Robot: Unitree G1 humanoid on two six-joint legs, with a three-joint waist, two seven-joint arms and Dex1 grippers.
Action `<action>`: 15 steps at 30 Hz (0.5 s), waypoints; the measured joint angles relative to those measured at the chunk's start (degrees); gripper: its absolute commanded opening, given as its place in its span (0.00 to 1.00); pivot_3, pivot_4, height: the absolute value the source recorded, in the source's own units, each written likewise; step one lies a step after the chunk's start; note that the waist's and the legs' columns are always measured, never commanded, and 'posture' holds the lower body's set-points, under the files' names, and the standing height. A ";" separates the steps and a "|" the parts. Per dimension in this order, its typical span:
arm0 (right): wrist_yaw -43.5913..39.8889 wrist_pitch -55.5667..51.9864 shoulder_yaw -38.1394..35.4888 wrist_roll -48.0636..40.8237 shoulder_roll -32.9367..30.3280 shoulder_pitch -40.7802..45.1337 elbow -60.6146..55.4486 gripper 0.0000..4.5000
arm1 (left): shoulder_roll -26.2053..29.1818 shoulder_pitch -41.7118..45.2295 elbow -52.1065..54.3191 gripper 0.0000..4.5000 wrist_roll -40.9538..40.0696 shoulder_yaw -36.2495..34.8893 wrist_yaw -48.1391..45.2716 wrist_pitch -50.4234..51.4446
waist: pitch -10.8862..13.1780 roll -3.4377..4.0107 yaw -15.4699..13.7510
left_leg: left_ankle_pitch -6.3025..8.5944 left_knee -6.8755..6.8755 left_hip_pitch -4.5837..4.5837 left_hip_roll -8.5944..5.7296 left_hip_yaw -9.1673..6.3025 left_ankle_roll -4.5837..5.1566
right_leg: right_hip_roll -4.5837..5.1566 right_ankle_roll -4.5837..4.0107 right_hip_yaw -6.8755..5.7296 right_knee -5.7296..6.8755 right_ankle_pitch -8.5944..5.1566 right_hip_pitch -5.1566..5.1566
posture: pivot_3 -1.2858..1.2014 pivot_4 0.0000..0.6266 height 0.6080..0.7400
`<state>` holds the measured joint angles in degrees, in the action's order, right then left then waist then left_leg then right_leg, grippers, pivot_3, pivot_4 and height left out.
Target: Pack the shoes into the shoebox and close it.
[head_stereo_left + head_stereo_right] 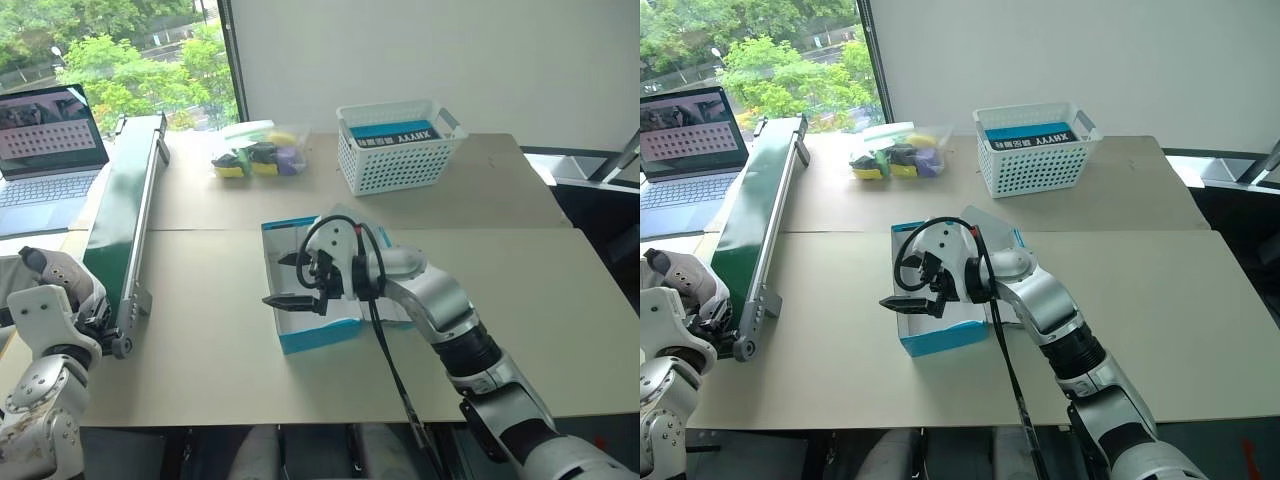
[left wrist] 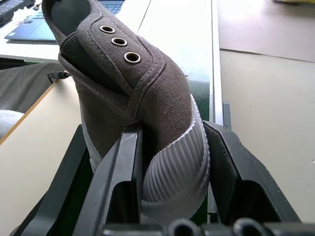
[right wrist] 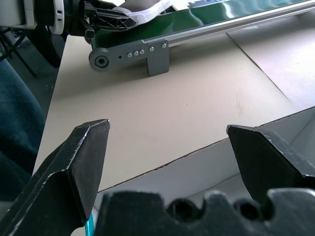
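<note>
Gripped at its ribbed pale toe, one grey shoe (image 2: 142, 113) fills the left wrist view, standing up between the two black fingers (image 2: 118, 182) of the left gripper (image 2: 170, 196), which press against it from both sides; its eyelets and open mouth point away from the wrist. From the head views that same gripper (image 1: 85, 300) sits at the near left edge of the table (image 1: 560, 330), just beside the near end of a green conveyor belt (image 1: 125, 215) that runs away toward the window. Well to its right, the right gripper (image 1: 300, 282) hangs with its jaws spread wide and nothing between them, reaching leftward over the shoebox (image 1: 310, 335), whose blue wall and white inside show beneath it; the right wrist view looks past those spread fingers (image 3: 81, 157) across the box's white edge (image 3: 197, 169) toward the conveyor's end. Farther back stand a white lattice basket (image 1: 400, 150) with a blue item inside, a clear bag of coloured things (image 1: 258, 155), and a laptop (image 1: 45, 155) at the far left.
</note>
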<state>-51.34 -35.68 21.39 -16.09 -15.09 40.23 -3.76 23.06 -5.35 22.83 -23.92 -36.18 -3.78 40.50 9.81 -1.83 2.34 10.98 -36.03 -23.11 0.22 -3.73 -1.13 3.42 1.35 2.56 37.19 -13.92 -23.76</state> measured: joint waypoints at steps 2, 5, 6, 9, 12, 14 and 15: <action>0.26 0.00 -0.02 0.00 0.14 0.25 0.67 1.00 | -0.28 0.36 0.21 0.41 -0.14 0.01 0.37 -0.21 | 0.00 0.00 -0.16 | 0.00 -0.01 -0.01 -0.01 0.00 0.00 | 0.00 0.00 0.00 0.00 0.00 0.00 | 0.52 0.24 0.96; 0.44 0.00 -0.26 0.00 0.16 0.50 1.12 1.00 | -0.29 0.39 0.21 0.41 -0.17 0.02 0.57 -0.23 | 0.00 0.00 -0.15 | 0.00 -0.01 -0.01 0.00 0.00 0.00 | 0.00 0.00 0.00 -0.01 0.00 0.00 | 0.52 0.24 0.96; 0.51 0.00 -0.34 0.01 0.16 0.64 1.26 1.00 | -0.29 0.39 0.21 0.41 -0.17 0.02 0.63 -0.23 | 0.00 0.00 -0.12 | 0.00 -0.01 -0.02 0.00 0.00 0.00 | 0.00 0.00 0.00 0.00 0.00 -0.01 | 0.52 0.24 0.96; 0.74 0.00 -0.50 0.01 0.19 1.16 1.66 1.00 | -0.30 0.39 0.21 0.41 -0.17 0.05 0.74 -0.23 | 0.00 0.00 -0.10 | 0.00 -0.01 -0.01 0.00 0.00 0.00 | 0.00 0.00 0.00 0.00 0.00 -0.01 | 0.52 0.24 0.96; 0.80 0.00 -0.52 0.00 0.28 1.19 1.99 1.00 | -0.30 0.39 0.21 0.31 -0.17 0.05 0.79 -0.23 | 0.00 0.00 -0.11 | 0.00 -0.01 -0.02 0.00 0.00 0.00 | 0.00 0.00 0.00 0.00 0.00 -0.01 | 0.52 0.24 0.96; 0.85 0.00 -0.53 0.00 0.33 1.20 2.10 1.00 | -0.41 0.39 0.21 0.22 -0.22 0.06 0.75 -0.42 | 0.00 0.00 -0.07 | 0.00 -0.01 -0.02 0.00 0.00 0.00 | 0.00 0.00 0.00 -0.01 0.00 -0.01 | 0.52 0.24 0.96; 0.87 0.00 -0.53 0.01 0.36 1.24 2.10 1.00 | -0.58 0.41 0.21 0.17 -0.26 0.06 0.71 -0.51 | 0.00 0.00 -0.06 | 0.00 -0.01 -0.02 0.00 0.00 0.00 | 0.00 0.00 0.00 -0.01 0.00 -0.01 | 0.52 0.24 0.96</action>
<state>-50.47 -35.68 20.86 -16.08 -14.73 41.47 -1.66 22.48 -4.95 23.04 -24.17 -36.11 -3.07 39.99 9.81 -1.83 2.28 10.98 -36.03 -23.14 0.22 -3.73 -1.13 3.42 1.35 2.56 37.18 -13.92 -23.78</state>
